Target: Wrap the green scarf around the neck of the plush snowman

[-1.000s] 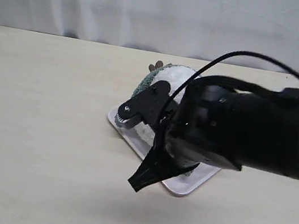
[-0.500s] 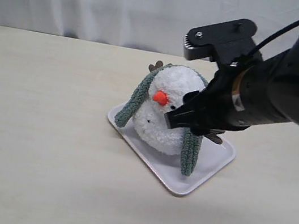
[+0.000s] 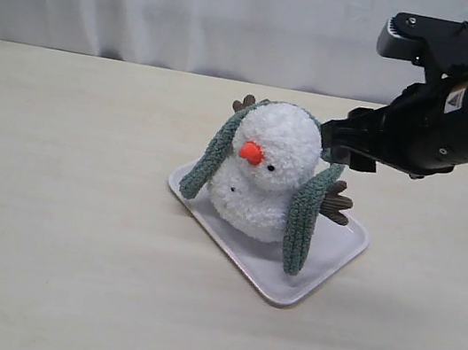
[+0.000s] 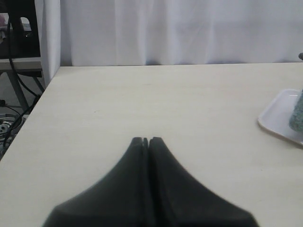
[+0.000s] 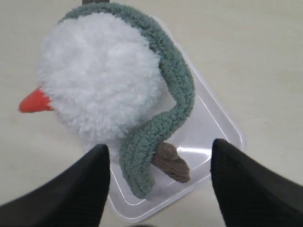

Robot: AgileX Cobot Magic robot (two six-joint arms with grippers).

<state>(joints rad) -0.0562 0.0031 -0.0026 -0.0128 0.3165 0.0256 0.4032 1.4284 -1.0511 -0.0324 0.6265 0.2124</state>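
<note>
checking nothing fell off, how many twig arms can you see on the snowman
2: one twig arm pokes up behind the snowman head, the other sticks out beside the scarf, over the tray.

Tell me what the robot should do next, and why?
Probably lower the open right end effector onto the fuzzy grey-green knit scarf end beside the brown twig arm and grip it: the scarf only drapes behind the fluffy white plush snowman's head, ends uncrossed.

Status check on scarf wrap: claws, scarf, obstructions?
Left claw shut, empty, away over table. Right claw open, empty, near plush snowman. Green scarf draped behind its head, ends hanging both sides, uncrossed in front. Nothing blocking.
</note>
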